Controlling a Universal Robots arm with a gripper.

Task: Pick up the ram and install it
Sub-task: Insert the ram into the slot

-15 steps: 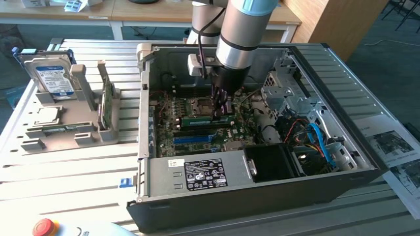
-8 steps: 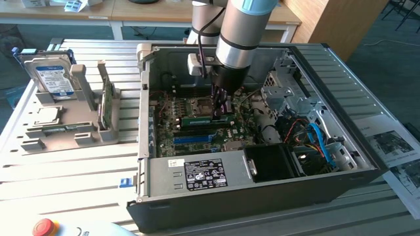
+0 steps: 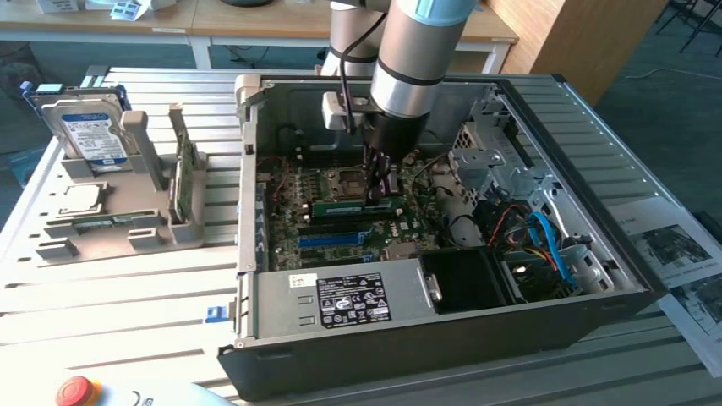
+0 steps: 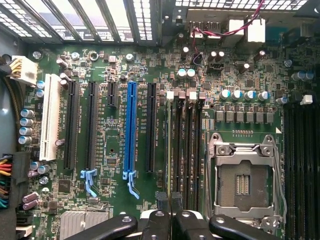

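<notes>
Bright daylight; table (image 3: 124, 288) glare; case (image 3: 451, 347) interior shadowed.

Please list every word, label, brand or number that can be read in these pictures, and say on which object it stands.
No text can be read for certain.
Blue-and-white label on the silver hard drive: blurred.
Black sticker on the grey metal power supply box: too small.
White printing on the green motherboard: too small.
Printed white paper sheets: blurred.

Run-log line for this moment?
phase: install | gripper: shut on ram | ram: at motherboard memory slots | seating: unclear
</notes>
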